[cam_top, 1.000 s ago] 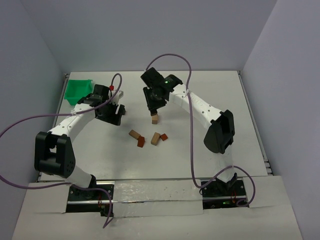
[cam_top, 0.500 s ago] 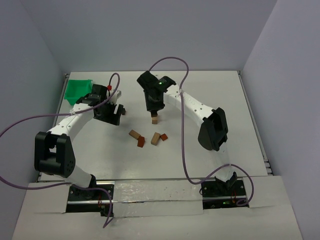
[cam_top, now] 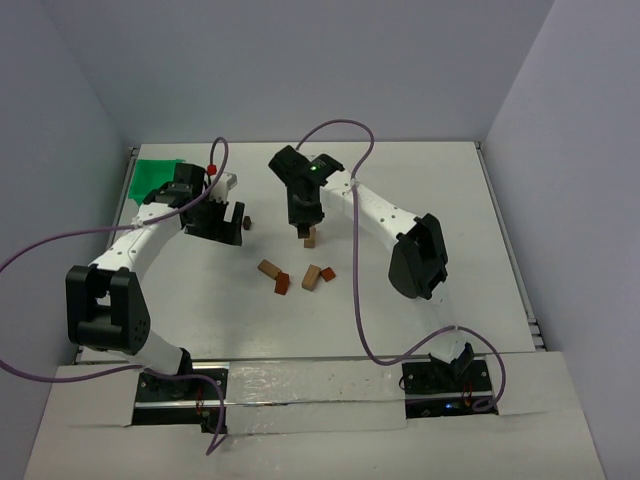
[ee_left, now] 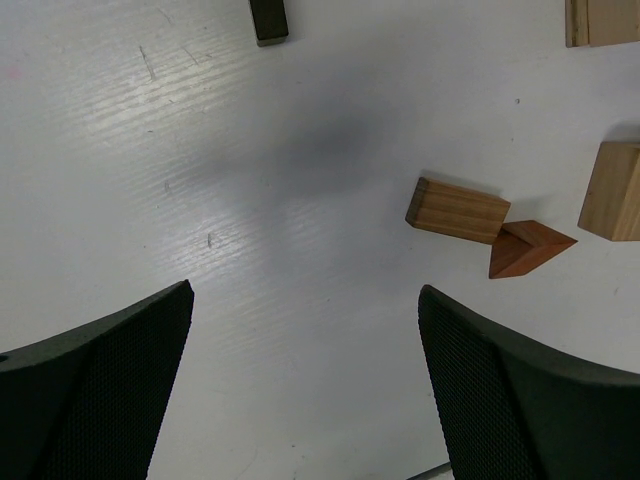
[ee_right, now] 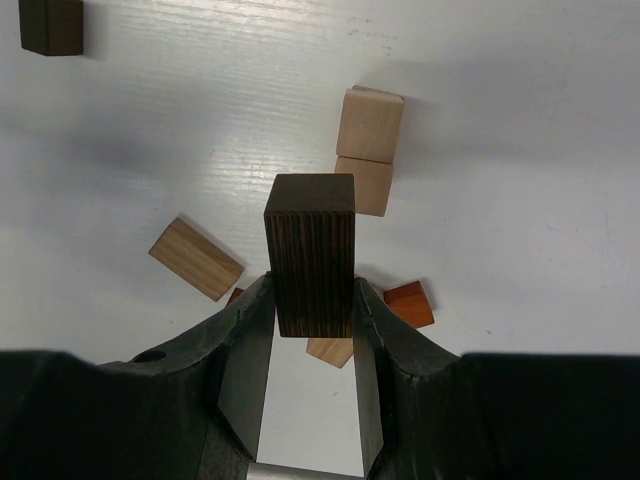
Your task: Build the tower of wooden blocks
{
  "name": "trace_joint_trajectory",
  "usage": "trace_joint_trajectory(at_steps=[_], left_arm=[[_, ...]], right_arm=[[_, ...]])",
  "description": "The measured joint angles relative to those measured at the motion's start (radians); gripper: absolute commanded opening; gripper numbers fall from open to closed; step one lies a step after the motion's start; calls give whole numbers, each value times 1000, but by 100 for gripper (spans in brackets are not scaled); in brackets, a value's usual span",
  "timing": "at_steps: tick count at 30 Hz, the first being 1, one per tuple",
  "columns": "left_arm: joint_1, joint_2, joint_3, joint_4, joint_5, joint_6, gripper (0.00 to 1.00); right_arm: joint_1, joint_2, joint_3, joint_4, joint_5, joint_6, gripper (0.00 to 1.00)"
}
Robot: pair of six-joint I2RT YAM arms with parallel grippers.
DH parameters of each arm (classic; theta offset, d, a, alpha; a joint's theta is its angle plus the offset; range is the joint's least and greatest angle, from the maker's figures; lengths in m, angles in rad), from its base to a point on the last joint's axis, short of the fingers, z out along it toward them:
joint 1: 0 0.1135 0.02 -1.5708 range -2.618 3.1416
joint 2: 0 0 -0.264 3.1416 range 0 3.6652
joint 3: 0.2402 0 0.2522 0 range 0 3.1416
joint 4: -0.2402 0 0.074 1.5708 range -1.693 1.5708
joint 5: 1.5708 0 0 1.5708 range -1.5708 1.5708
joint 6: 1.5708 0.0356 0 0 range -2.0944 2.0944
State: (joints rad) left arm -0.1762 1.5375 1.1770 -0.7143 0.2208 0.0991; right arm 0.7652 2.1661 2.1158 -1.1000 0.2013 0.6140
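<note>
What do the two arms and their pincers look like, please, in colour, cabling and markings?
Both the left arm and the right arm have white link shells with bulky black joints. A purple cable loops loosely along each. The left pincer and the right pincer are black; the fingers have a fine dotted mesh texture. A green light glows on the right wrist.

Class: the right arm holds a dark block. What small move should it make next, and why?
Probably shift the right end effector slightly so that its dark block sits squarely over the tan blocks before lowering. In the right wrist view the dark block is clamped between the fingers but lies off to one side of the tan blocks, not lined up with them.
</note>
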Motion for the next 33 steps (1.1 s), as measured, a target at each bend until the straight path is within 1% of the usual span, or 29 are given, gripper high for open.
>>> trace_joint_trajectory(at_steps=[7, 14, 20, 33], left_arm=[[9, 0, 0, -5, 18, -10, 99], [9, -2, -1, -6, 25, -10, 99], [9, -3, -2, -5, 27, -10, 99], [9, 3, -2, 1, 39, -15, 99]], right_arm=[[-10, 21, 32, -2, -11, 32, 0], [-35, 73, 58, 1, -23, 33, 0], [-59, 76, 70, 20, -26, 33, 0], [-62, 75, -9, 41, -51, 34, 0]])
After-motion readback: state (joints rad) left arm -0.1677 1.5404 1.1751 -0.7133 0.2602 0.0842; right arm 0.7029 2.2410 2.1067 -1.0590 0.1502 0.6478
